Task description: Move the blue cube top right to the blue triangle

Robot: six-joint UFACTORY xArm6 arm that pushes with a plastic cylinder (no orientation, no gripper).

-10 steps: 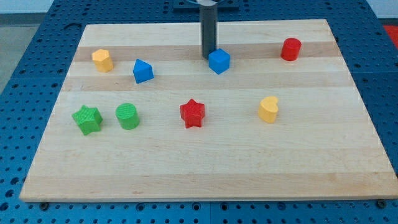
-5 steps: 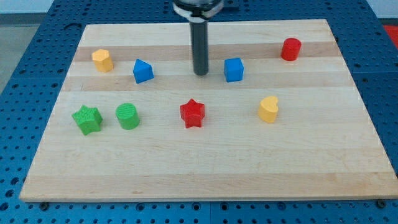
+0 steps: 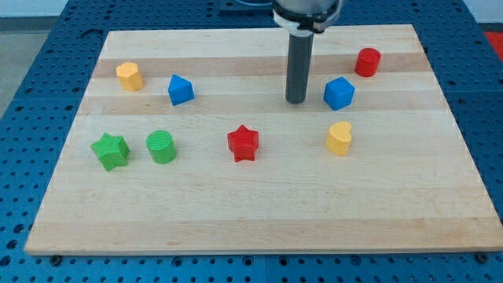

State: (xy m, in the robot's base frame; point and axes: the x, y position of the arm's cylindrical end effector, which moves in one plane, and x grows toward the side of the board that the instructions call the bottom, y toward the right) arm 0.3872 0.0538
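Camera view, the only one: my tip [image 3: 296,101] sits just to the left of the blue cube [image 3: 339,93], no pincer on this rod, so nothing to open or close. The cube lies well to the right of the blue triangle [image 3: 180,90], near the red cylinder [image 3: 367,61]. Risk, as I judge it: pushing from this side sends the cube further right, or into the yellow heart [image 3: 339,137]. Count: two blue, two red with the red star [image 3: 243,143], two yellow with the yellow block [image 3: 130,75], two green, the green star [image 3: 109,150] and the green cylinder [image 3: 161,146].
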